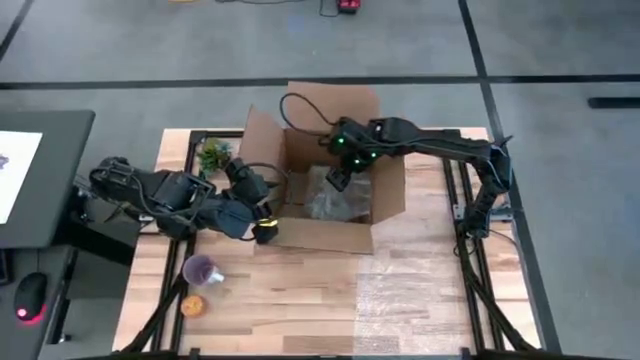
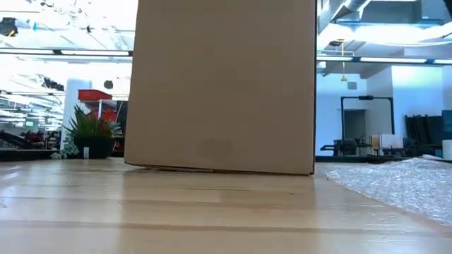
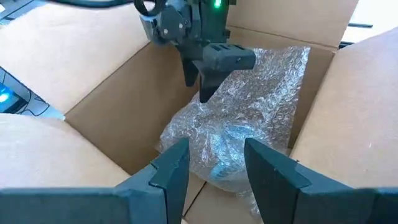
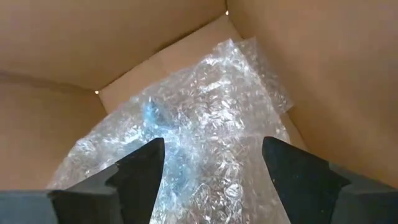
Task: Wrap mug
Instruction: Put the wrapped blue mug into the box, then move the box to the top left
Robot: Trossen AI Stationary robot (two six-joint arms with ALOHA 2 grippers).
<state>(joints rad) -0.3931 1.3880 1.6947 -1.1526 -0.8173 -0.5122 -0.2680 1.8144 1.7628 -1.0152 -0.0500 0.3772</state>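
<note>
The right gripper (image 1: 338, 176) hangs inside the open brown cardboard box (image 1: 300, 232), its two dark fingers spread wide and empty just above the crumpled clear bubble-wrap bundle (image 4: 186, 149) on the box floor. The left gripper (image 3: 214, 163) hovers over the near wall of the same box, also parted wide and holding nothing, pointed down at the bundle. A bluish shape shows through the plastic; I judge it to be the mug, already inside the wrap, though its handle and mouth are too veiled to make out. To finish this step well, each gripper should come down on loose film rather than on the hard body beneath, pinch only wrap, and press the free edges against the bundle so nothing springs open. The loose sheet runs from the bundle toward the far corner of the box, so the package's long axis appears to lie diagonally across the box floor; which way the mug itself points cannot be told. More flat bubble wrap (image 1: 420, 305) lies on the wooden table (image 1: 300, 300) beside the box.
</note>
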